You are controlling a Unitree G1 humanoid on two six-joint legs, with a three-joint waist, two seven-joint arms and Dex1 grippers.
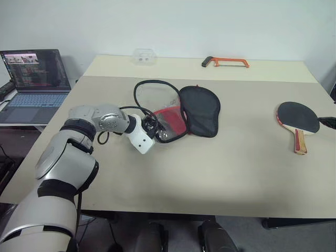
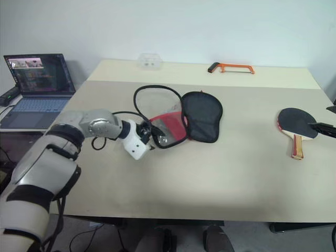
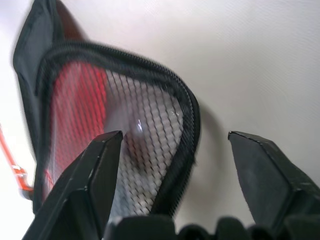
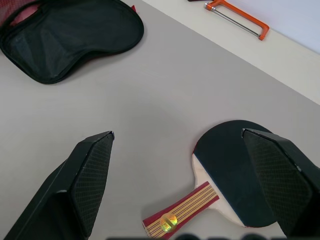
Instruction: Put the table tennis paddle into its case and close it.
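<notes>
- Left gripper (image 1: 157,131), low and left of centre in the head views, has its jaws apart at the narrow end of the case (image 1: 178,111), a black fabric and mesh zip pouch with a red panel, lying unzipped mid-table; holding nothing.
- Table tennis paddle (image 1: 298,118), black blade and striped wooden handle, lies at right, well apart.
- Right gripper (image 4: 177,185) hovers above it, jaws wide, empty.
- Paddle pickup looks next.

A beige table (image 1: 199,173) carries the open case (image 1: 197,110), the table tennis paddle (image 1: 297,118), an orange hacksaw (image 1: 226,62) and a clear plastic box (image 1: 144,56).
</notes>
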